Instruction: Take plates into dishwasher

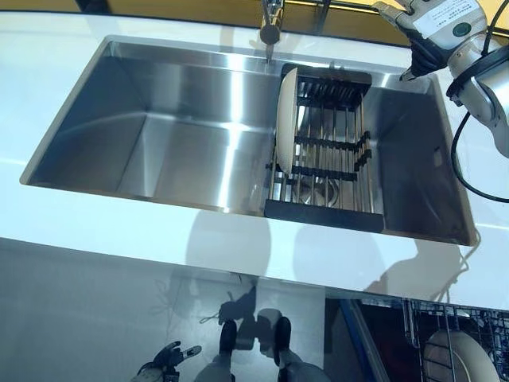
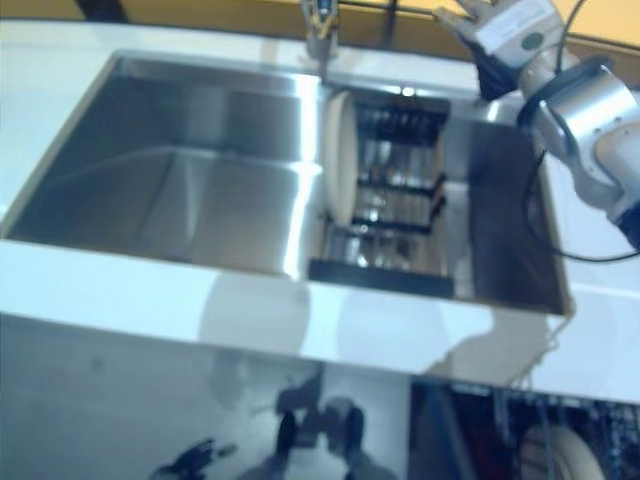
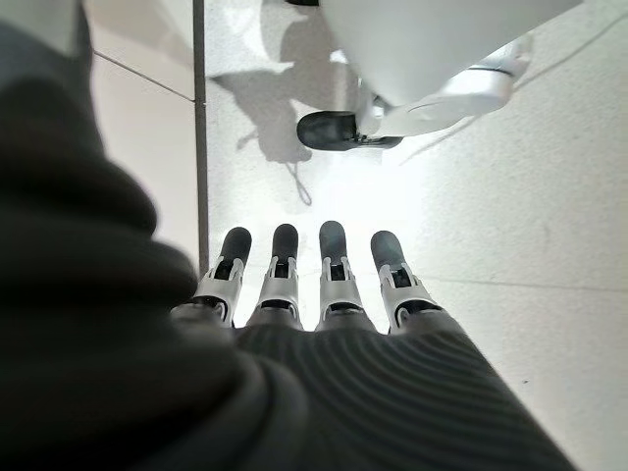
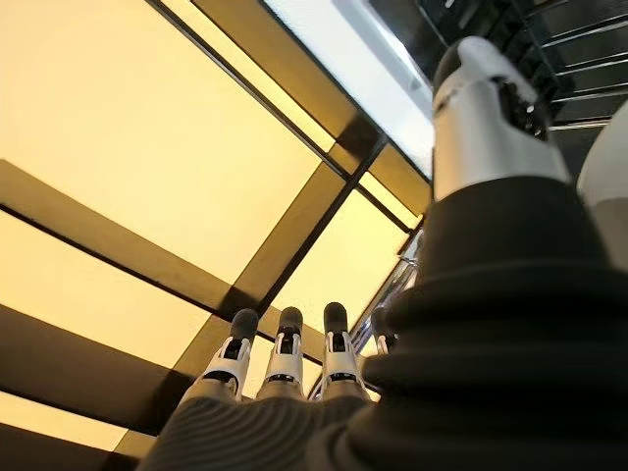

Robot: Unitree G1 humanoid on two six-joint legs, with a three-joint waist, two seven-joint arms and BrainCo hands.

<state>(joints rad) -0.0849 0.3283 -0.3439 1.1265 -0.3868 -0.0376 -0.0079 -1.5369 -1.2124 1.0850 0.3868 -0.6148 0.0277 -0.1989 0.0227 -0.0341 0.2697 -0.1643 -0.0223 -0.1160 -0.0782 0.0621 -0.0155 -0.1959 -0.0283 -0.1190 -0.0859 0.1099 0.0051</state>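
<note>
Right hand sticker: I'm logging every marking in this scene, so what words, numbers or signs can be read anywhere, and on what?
White sticker on the back of the robot's right hand: dark print, too small and blurred to read.
Cream round plate standing on edge in the black wire rack: no text.
Stainless steel sink: no text.

You have a wide stainless steel sink (image 1: 183, 151) set into a white countertop (image 1: 119, 239). A chrome tap (image 1: 270, 24) stands at its far rim. A black wire drying rack (image 1: 330, 151) sits inside the sink's right part.
</note>
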